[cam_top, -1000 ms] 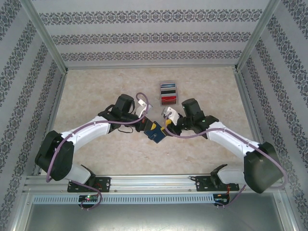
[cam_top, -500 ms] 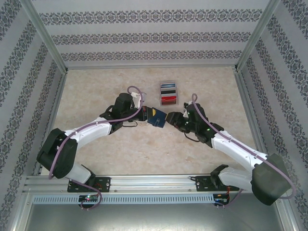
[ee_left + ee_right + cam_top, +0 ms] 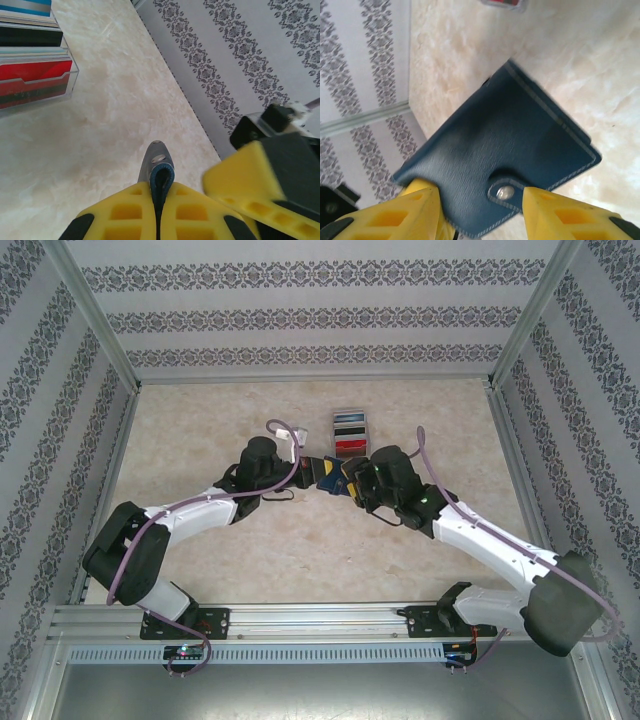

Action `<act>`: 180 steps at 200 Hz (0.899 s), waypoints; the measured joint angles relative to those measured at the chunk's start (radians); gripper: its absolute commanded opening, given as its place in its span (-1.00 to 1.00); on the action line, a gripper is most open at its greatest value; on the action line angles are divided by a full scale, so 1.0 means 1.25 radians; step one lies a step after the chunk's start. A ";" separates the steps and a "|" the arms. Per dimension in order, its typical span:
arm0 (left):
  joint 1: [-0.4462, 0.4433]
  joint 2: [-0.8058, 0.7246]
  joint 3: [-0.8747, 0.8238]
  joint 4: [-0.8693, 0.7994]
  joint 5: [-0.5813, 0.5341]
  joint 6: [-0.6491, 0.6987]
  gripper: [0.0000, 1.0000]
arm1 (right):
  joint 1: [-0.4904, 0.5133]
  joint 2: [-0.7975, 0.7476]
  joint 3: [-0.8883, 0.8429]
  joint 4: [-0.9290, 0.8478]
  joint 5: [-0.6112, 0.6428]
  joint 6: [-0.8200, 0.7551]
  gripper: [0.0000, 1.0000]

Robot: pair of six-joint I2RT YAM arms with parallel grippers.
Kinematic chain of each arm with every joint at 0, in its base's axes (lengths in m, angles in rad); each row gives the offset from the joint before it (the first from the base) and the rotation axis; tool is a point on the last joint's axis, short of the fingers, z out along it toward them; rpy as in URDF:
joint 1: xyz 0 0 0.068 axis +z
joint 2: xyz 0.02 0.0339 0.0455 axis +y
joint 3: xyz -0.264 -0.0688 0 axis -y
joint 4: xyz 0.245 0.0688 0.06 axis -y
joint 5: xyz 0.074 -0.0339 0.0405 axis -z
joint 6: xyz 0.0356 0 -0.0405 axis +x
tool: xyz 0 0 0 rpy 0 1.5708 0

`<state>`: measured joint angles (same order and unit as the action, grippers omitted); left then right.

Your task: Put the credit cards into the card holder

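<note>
Centre frame, the card holder (image 3: 500, 150) is held up, clamped edge-on by the closed left gripper (image 3: 159, 197). The right gripper (image 3: 480, 196) is set half-parted around its clasp corner; a pinch there cannot be told. The credit cards (image 3: 349, 445) are seen just above, in the clear rack (image 3: 349, 414).

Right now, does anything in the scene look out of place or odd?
Nothing is spilled or damaged. The small navy-blue folding card holder hangs tilted above the table, pinched at its edge by the left fingers, and its clasp tab is snapped shut.
</note>
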<state>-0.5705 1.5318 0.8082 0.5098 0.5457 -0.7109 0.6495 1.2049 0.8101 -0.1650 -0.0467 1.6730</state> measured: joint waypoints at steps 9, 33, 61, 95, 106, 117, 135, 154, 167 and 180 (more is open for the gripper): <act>-0.002 0.000 -0.010 0.013 0.000 -0.008 -1.00 | 0.000 0.015 0.001 -0.005 0.000 0.011 -0.03; -0.006 0.000 -0.023 0.037 0.011 -0.030 -1.00 | 0.001 0.054 0.005 -0.011 -0.012 0.031 -0.03; -0.006 0.012 -0.035 0.061 0.009 -0.047 -1.00 | 0.001 0.074 0.011 -0.009 -0.023 0.045 -0.20; -0.006 0.017 -0.036 0.061 0.012 -0.046 -1.00 | 0.000 0.084 0.011 -0.001 -0.037 0.062 -0.46; -0.006 0.017 -0.036 0.062 0.012 -0.043 -1.00 | 0.000 0.085 0.011 0.000 -0.043 0.068 -0.47; -0.007 0.017 -0.036 0.063 0.011 -0.040 -1.00 | 0.001 0.085 0.009 0.002 -0.048 0.073 -0.45; -0.007 0.017 -0.038 0.066 0.008 -0.038 -1.00 | 0.002 0.085 0.007 0.004 -0.056 0.087 -0.37; -0.007 0.017 -0.042 0.069 0.005 -0.036 -1.00 | 0.009 0.085 -0.001 0.016 -0.064 0.100 -0.41; -0.007 0.018 -0.044 0.069 0.004 -0.035 -1.00 | 0.015 0.086 -0.005 0.026 -0.073 0.109 -0.51; -0.008 0.018 -0.046 0.070 -0.001 -0.031 -1.00 | 0.017 0.087 -0.006 0.034 -0.081 0.113 -0.64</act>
<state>-0.5808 1.5539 0.7506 0.5968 0.5449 -0.7498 0.6704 1.3140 0.8028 -0.1230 -0.1474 1.8141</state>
